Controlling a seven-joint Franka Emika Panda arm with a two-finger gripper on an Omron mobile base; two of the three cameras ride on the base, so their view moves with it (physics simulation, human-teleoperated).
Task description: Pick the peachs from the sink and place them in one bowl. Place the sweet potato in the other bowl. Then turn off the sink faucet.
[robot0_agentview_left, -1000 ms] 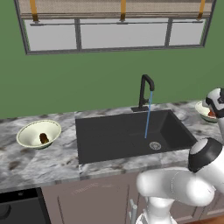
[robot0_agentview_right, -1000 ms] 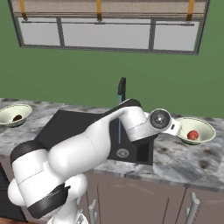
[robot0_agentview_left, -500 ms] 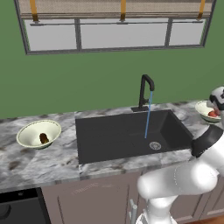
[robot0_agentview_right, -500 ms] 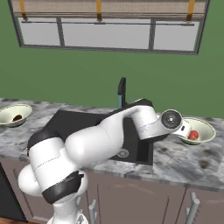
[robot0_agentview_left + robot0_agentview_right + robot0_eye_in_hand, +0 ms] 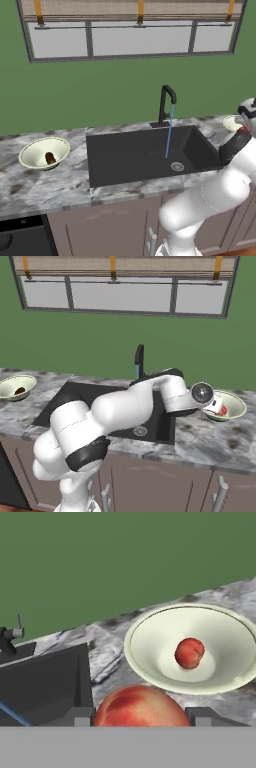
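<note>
1. Sitting at the far left of the table (image 5: 30, 187) in the left base view, one bowl (image 5: 44, 152) holds the sweet potato (image 5: 50, 158), a small dark piece lying inside it toward 5 o'clock.
2. Next comes the sink (image 5: 145, 155), a black basin set into the table; its drain ring (image 5: 177, 166) lies toward 4 o'clock on the floor of the basin.
3. At 12 o'clock on the basin's back edge stands the sink faucet (image 5: 166, 104), and a thin blue water stream (image 5: 169, 131) falls from its spout into the basin.
4. Right of the sink in the right base view, the jaws (image 5: 218, 407) hang over the near left rim of the other bowl (image 5: 235, 403).
5. In the hand view the jaws are pinching a peach (image 5: 144, 708) between the two fingertips (image 5: 80, 716).
6. A second peach (image 5: 189, 653) rests at the middle of that bowl, at 1 o'clock from the held one.
</note>
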